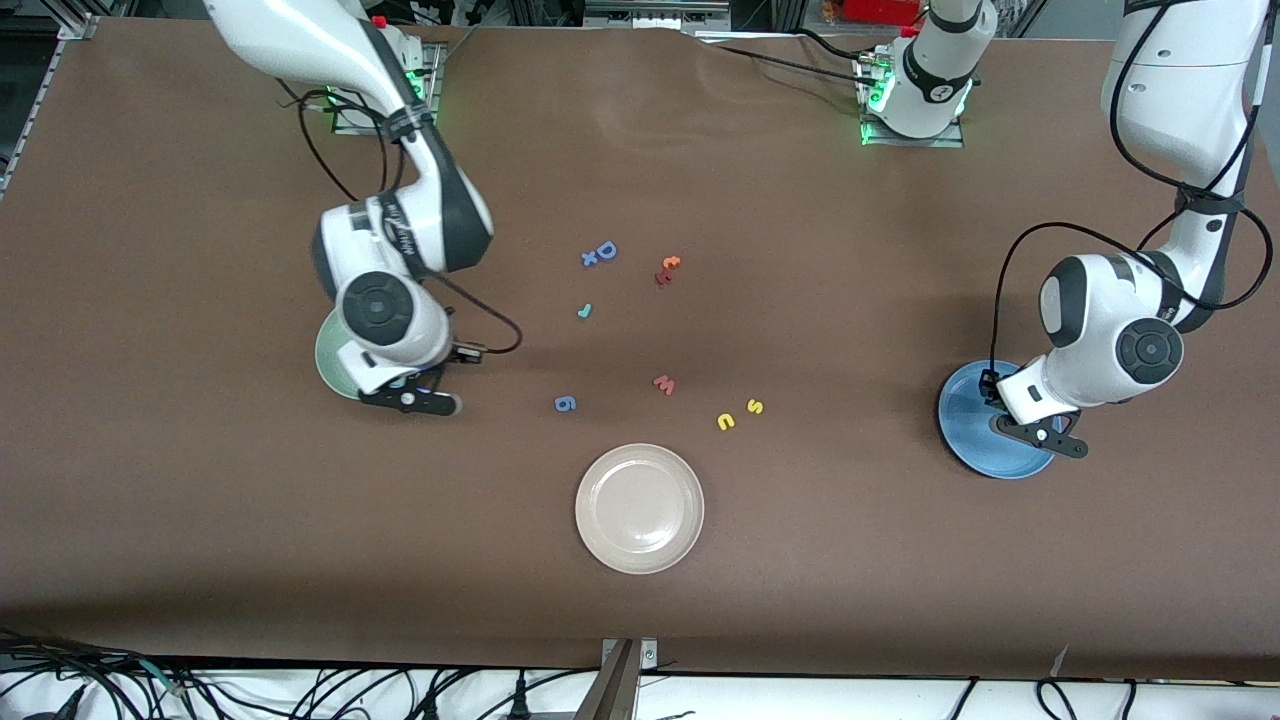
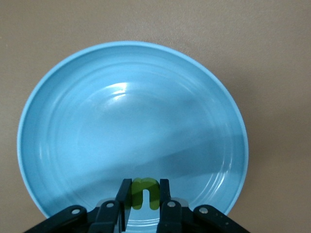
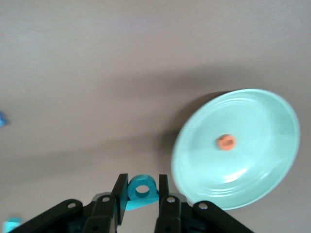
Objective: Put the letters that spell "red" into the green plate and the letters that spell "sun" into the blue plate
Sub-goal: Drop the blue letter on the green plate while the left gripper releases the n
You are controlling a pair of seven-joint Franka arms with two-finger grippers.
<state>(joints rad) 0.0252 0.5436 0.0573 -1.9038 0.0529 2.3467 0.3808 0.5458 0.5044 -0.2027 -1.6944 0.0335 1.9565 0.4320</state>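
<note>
Left gripper [image 2: 145, 206]: clamped on green "n" [image 2: 146, 193] over blue plate [image 2: 73, 87] | right gripper [image 3: 143, 206]: pinching teal "d" [image 3: 142, 191] beside green plate [image 3: 262, 179] | orange "e" [image 3: 226, 142] lying in green plate | yellow "u" [image 1: 725, 422], yellow "s" [image 1: 755, 406], teal "r" [image 1: 585, 311] on table [image 1: 200, 550].

My left gripper [image 2: 144, 206] hangs over the blue plate [image 2: 58, 97] at the table's left-arm end, my right gripper [image 3: 143, 206] by the green plate [image 3: 272, 160].
</note>
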